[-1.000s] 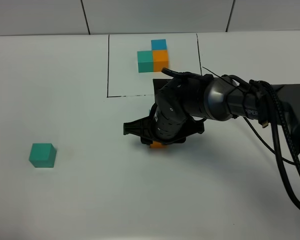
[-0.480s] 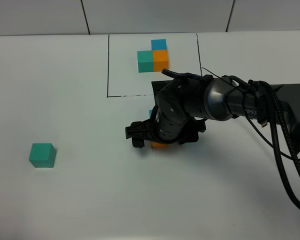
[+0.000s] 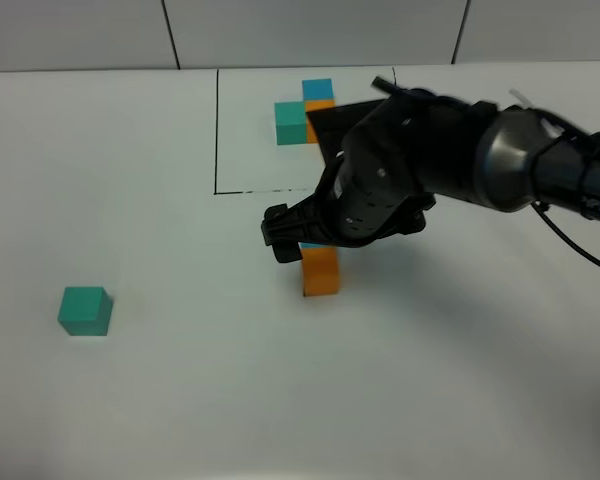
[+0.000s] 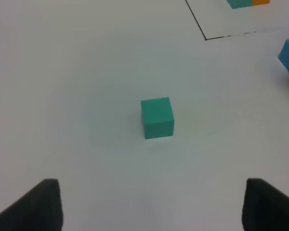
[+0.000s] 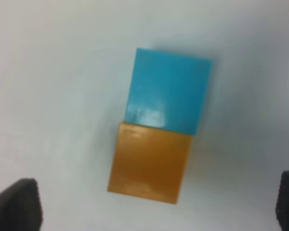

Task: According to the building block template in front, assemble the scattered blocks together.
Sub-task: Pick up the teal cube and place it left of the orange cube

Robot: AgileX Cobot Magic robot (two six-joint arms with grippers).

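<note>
The template sits at the far middle inside a thin black outline [image 3: 217,130]: a teal cube [image 3: 291,122], a blue cube [image 3: 317,88] and an orange cube partly hidden by my right arm. The loose orange cube [image 3: 320,271] rests on the table and touches the loose blue cube [image 5: 167,96]; the exterior view hides most of the blue one under my arm. My right gripper [image 5: 153,206] hovers above this pair, open and empty. The loose teal cube [image 3: 85,310] stands alone at the left. My left gripper [image 4: 154,204] is open, short of the teal cube [image 4: 157,117].
The white table [image 3: 180,400] carries nothing else. My right arm's dark body [image 3: 430,170] and cables reach in from the right and cover the template's near right corner. The left arm does not show in the exterior view.
My right gripper has opened and risen, shifting toward the template. The orange cube now shows fully. The teal cube has not moved.
</note>
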